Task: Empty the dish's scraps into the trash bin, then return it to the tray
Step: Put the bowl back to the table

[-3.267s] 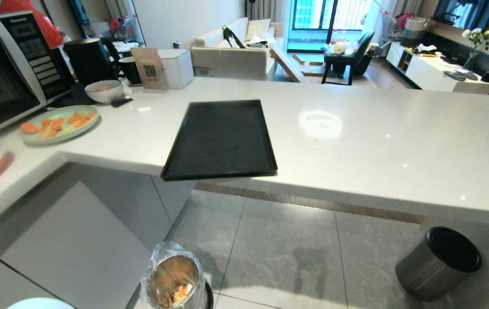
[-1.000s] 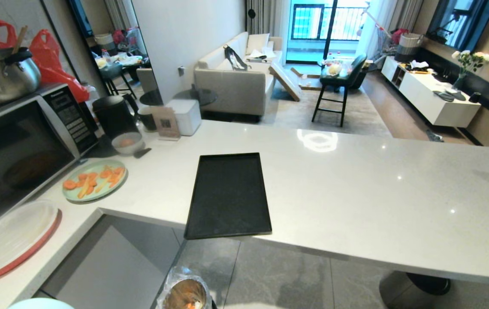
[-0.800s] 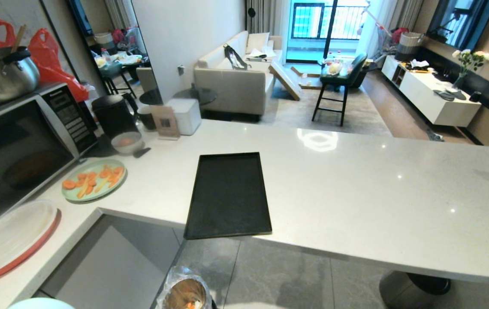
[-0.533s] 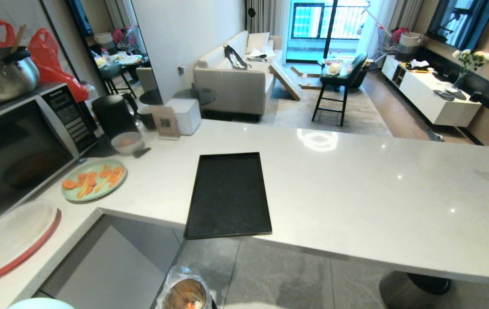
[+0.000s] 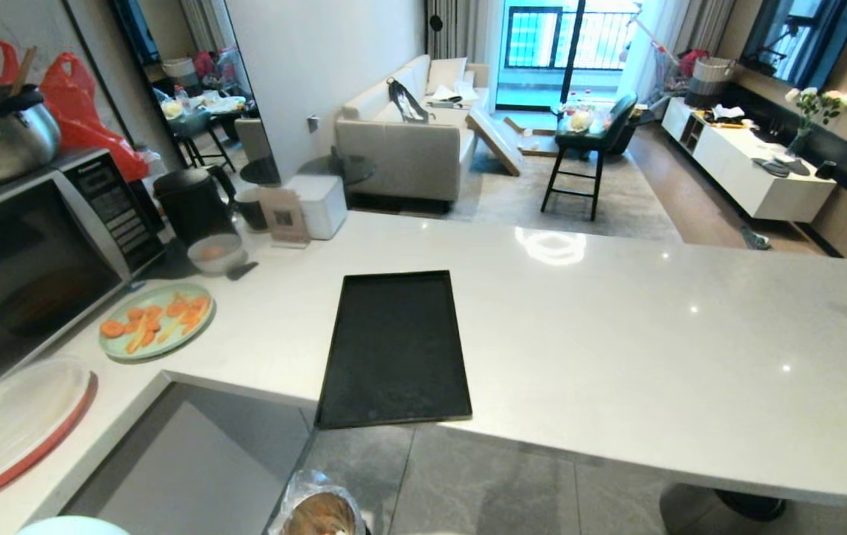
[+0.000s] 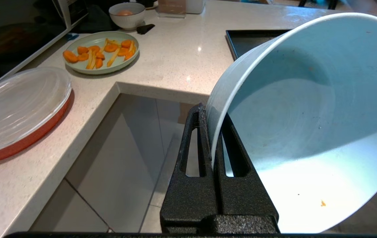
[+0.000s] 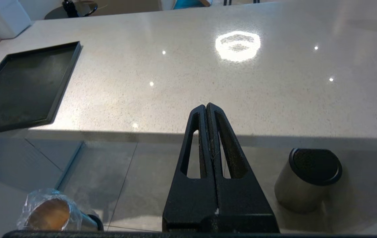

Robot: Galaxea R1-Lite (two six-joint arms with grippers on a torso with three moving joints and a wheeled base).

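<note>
- We judge the emptying done: the dish [image 6: 307,109] shows a bare pale inside apart from a speck or two, and the scraps now sit in the trash bin [image 5: 317,513], though we see only a hint of orange there.
- What is left is the return: the tray [image 5: 394,348] lies bare on the counter [image 5: 617,334], and the dish is not yet on it.
- Our left gripper [image 6: 213,132] pinches the dish by its rim, jaws nearly together with the wall between them, the bowl tilted on its side; in the head view only a sliver of it shows, at about 8 o'clock from the tray.
- Our right gripper [image 7: 207,132] is closed on nothing, parked in front of the counter edge over the floor.
- The trash bin stands on the floor at about 6 o'clock from the tray, just beyond the counter edge.
- Our count: one dish in hand, one tray, one lined trash bin, one second metal bin [image 7: 307,178] with a black lid at about 4 o'clock from the tray.
- Also one green plate [image 5: 156,321] of carrot pieces at 9 o'clock from the tray, one small bowl [image 5: 215,253] with an orange ball at 10 o'clock, one covered red dish [image 5: 11,427] and one microwave [image 5: 30,245].
</note>
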